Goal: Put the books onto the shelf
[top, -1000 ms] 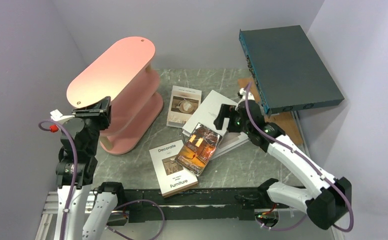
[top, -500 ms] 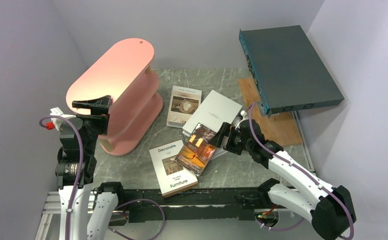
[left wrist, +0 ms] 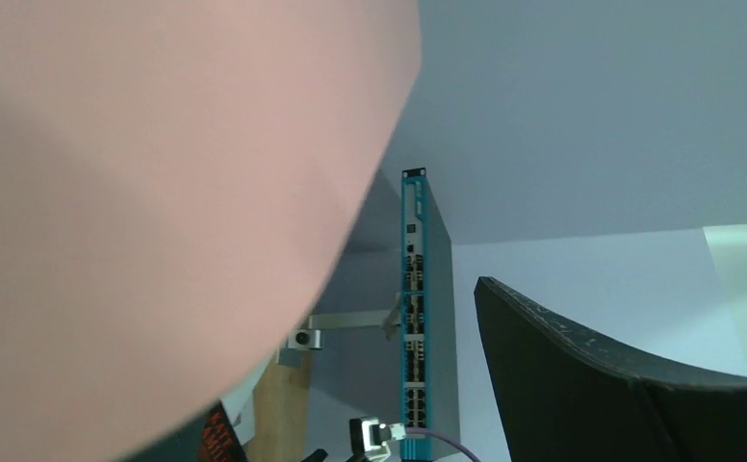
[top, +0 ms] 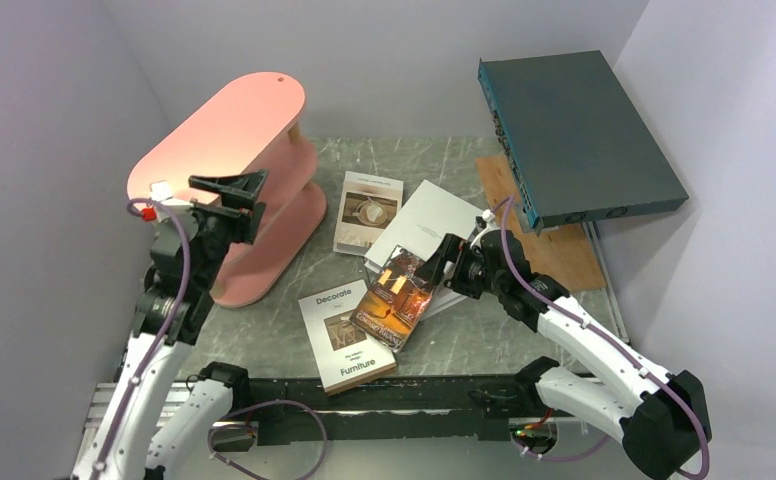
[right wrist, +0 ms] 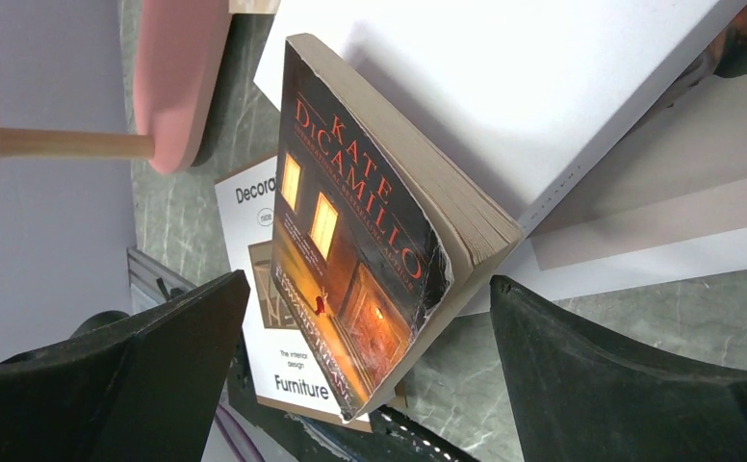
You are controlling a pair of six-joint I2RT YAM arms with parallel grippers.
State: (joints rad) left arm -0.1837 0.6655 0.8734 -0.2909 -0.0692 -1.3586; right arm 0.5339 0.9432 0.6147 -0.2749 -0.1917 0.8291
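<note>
The right gripper point(right wrist: 370, 281) is wide open, right by the Kate DiCamillo book point(right wrist: 350, 221). The book leans on a white book point(right wrist: 504, 87) on the table point(right wrist: 639, 303). The left gripper point(top: 254, 193) is open too, beside the pink shelf point(top: 214, 130).

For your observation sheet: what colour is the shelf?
The shelf is salmon pink; the top external view shows it best.

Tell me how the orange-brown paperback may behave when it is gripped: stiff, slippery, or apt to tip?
The paperback has a glossy cover, so it may slip under a light squeeze. Its cover edges look worn and soft, so it probably flexes rather than staying stiff. It rests tilted, one edge on the white book, so a push may slide or tip it flat.
</note>
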